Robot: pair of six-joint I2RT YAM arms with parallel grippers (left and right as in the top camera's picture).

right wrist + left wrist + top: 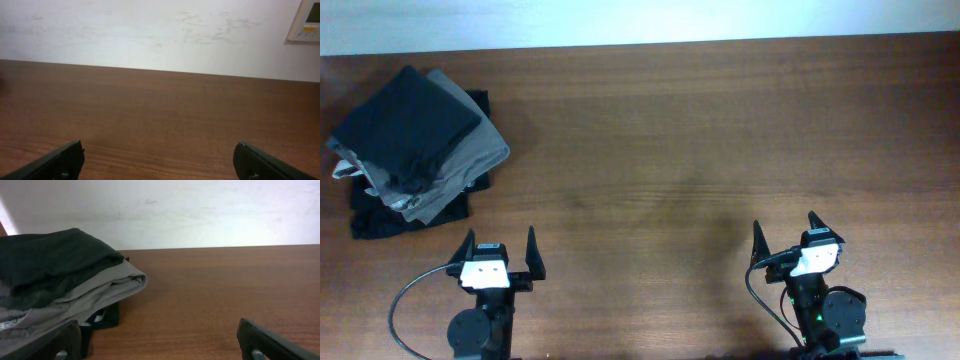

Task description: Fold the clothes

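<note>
The clothes, a dark charcoal garment (410, 120), lie loosely folded on top of a pile at the table's far left. In the left wrist view the same dark garment (55, 255) fills the left side. My left gripper (500, 240) is open near the front edge, close to the pile, with nothing between its fingers (159, 330). At the front right my right gripper (785, 228) is open over bare wood (159, 150), holding nothing.
Under the dark garment lie folded grey trousers (470, 160) (110, 282), and beneath them a black folded garment (380, 220) (107, 317). The brown wooden table (700, 130) runs to a white wall at the back. A wall panel (306, 20) shows at the upper right.
</note>
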